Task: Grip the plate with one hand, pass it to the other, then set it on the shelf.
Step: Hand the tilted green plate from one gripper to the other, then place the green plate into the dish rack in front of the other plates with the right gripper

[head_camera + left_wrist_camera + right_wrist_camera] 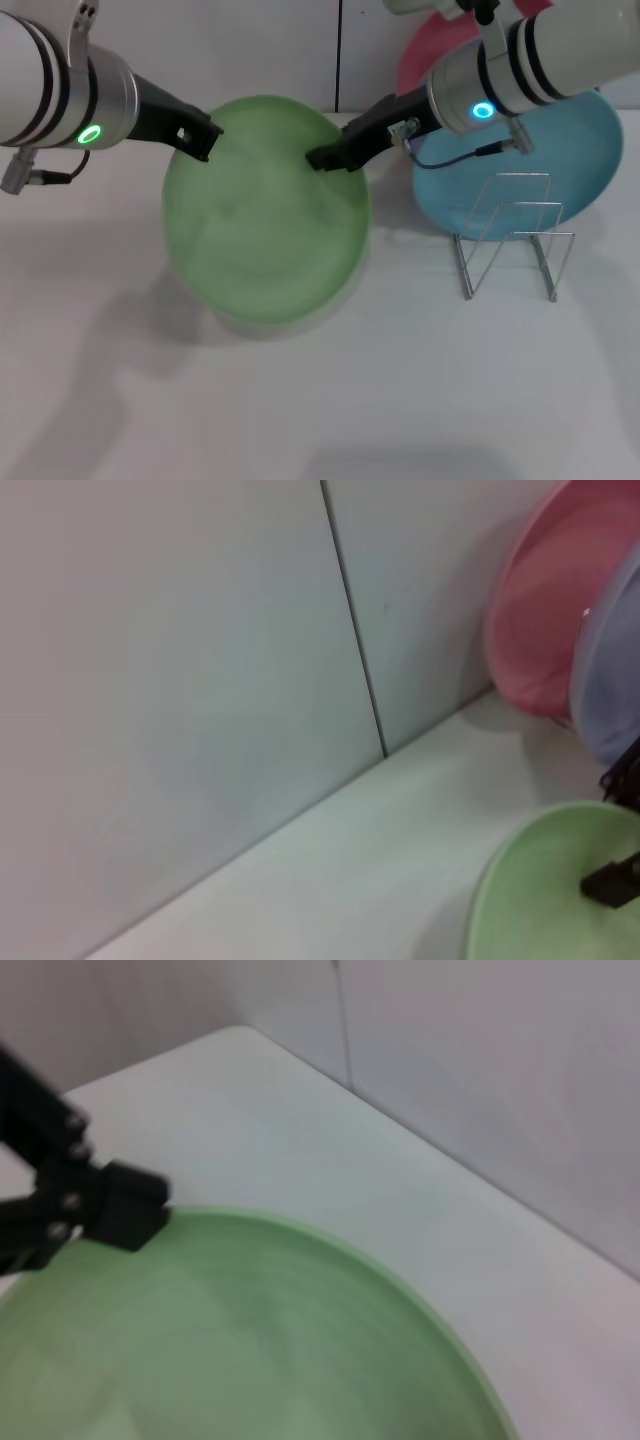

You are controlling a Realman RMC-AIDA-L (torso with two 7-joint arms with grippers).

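Observation:
The pale green plate (265, 220) is held up off the white table, tilted, its face toward me. My left gripper (205, 135) is shut on its upper left rim; the right wrist view shows it (130, 1210) clamped on the plate's edge (250, 1340). My right gripper (322, 158) reaches in from the right and lies across the plate's upper right rim, its tip over the plate's face; the left wrist view shows it (612, 880) on the plate (540, 890). The wire shelf (515, 240) stands on the table to the right of the plate.
A turquoise plate (590, 150) leans behind the wire rack. A pink plate (430, 50) stands against the back wall, and a lavender plate (610, 680) overlaps it in the left wrist view. White table surface (300, 400) spreads in front.

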